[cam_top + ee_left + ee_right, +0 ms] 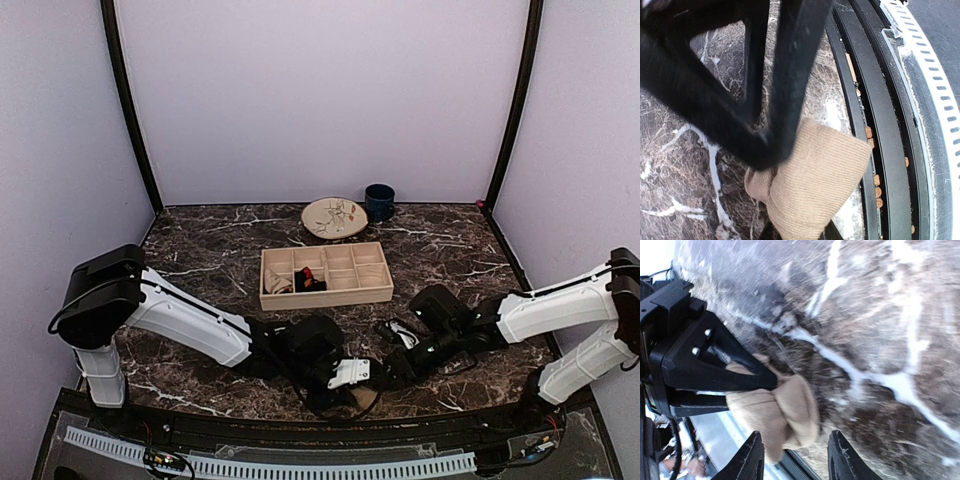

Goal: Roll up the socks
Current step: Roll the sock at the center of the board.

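Note:
A plain tan ribbed sock (815,185), partly rolled into a bundle, sits at the table's near edge (362,400). My left gripper (352,380) is shut on it; its dark fingers (735,380) clamp the bundle's left part. My right gripper (796,456) is open, its fingers (840,457) on either side of the bundle's near end without pinching it. In the top view the right gripper (388,372) meets the left one over the sock. Two other socks lie in the wooden box: a beige one (280,284) and a black one with red (310,281).
A wooden divided box (345,292) stands mid-table. Behind it are a patterned plate (334,217) and a dark blue mug (379,201). Black rails (890,150) and a white perforated strip (935,85) run along the near table edge right beside the sock.

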Motion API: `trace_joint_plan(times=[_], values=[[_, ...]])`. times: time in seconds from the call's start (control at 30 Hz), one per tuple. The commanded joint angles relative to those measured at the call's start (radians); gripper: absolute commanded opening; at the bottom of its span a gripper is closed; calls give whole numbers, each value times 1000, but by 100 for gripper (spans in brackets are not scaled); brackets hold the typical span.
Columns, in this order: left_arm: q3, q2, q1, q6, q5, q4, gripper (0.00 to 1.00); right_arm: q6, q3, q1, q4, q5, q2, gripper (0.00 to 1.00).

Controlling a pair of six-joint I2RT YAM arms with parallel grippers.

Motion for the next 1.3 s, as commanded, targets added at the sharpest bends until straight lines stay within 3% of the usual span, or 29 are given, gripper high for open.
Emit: trace_joint_plan(times=[0.0,0.27,0.67,1.27], values=[[-23,-17,34,-31,87,-97,8,-15,-29,-4,-34,150,-78,43],[28,9,122,-55,228,-194,7,-69,-50,57,-42,387,-204,43],[131,80,177,-26,328,-312,7,-218,92,397,-115,881,-160,44],[182,112,202,-25,415,-343,7,-345,145,519,-114,915,-50,45]])
